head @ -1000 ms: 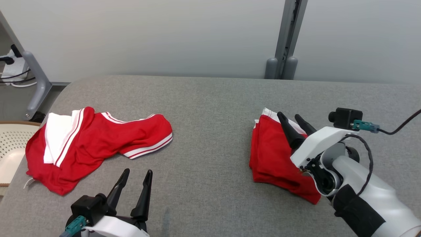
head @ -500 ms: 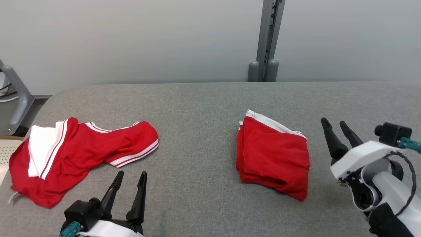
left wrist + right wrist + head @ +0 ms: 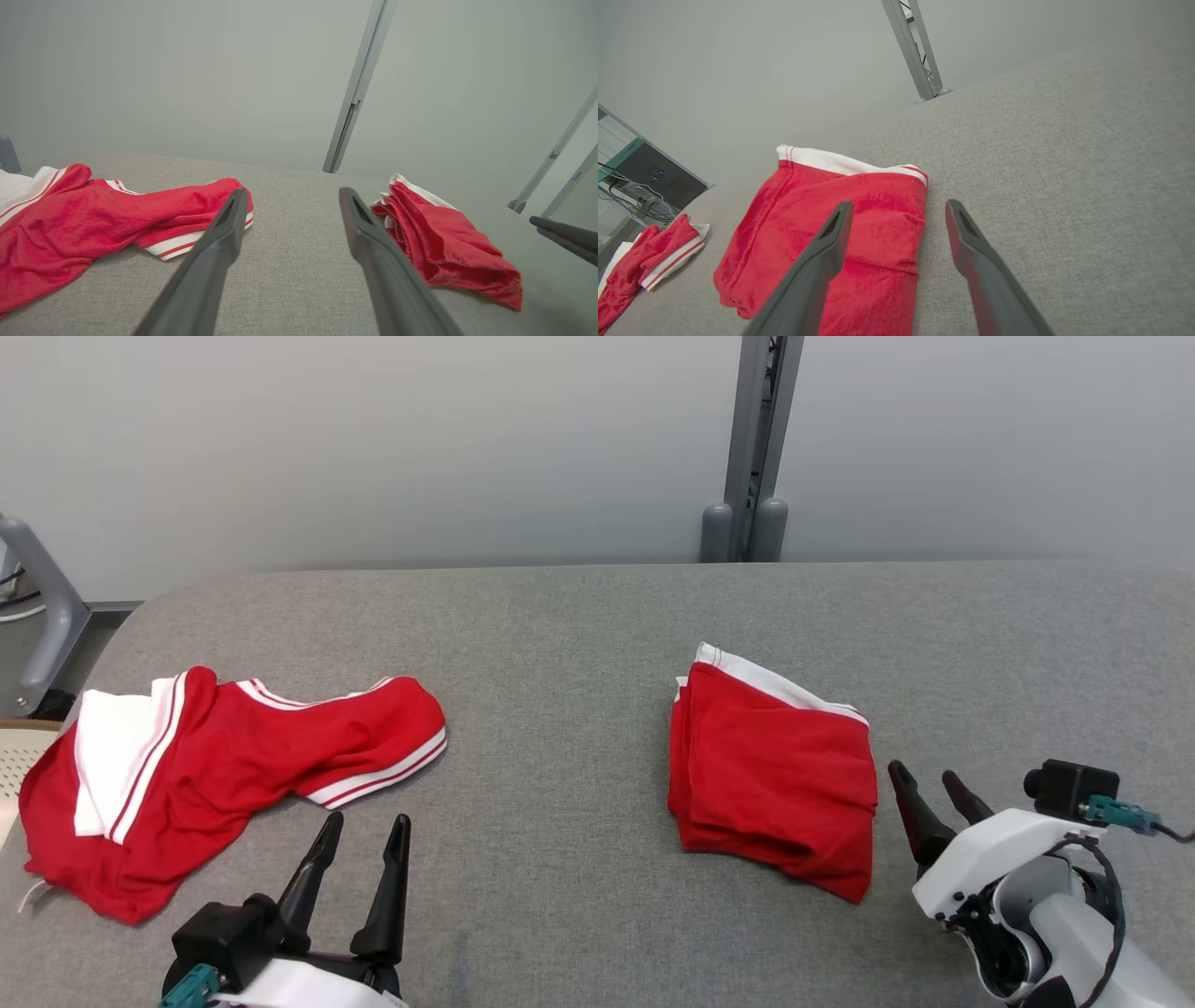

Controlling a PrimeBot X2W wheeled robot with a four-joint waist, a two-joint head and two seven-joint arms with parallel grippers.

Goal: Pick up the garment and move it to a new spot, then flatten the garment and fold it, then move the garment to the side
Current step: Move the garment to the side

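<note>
Fingers of left gripper and right gripper gaping wide, empty, hovering over grey table near red garments.

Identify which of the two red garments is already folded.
The right-hand garment, a compact stack beside the right gripper; the left-hand garment lies spread and crumpled.
</note>
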